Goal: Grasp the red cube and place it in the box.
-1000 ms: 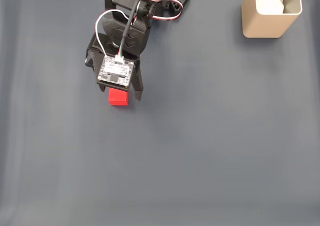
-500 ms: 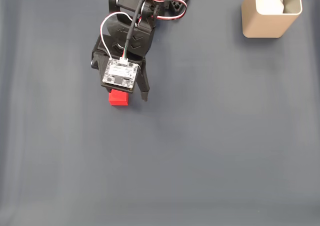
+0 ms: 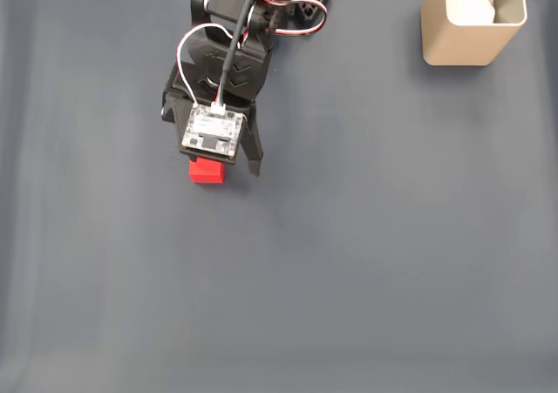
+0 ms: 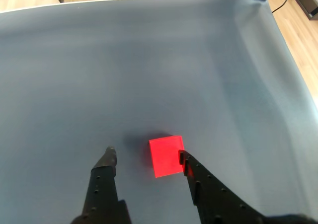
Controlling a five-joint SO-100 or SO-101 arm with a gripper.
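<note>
Right — my jaws (image 4: 145,155) stand wide around the red cube (image 4: 166,156), which sits on the surface against the finger at three o'clock. Closing off-centre could shove or twist it — the box (image 3: 471,23) waits at one o'clock.

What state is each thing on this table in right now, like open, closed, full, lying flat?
Pincer: open, fingers either side of the cube, one tip at its edge.
Red cube: flat on the grey mat, not lifted.
Box: upright, open-topped, something whitish inside.
Grey mat: spread flat, slightly rippled.
</note>
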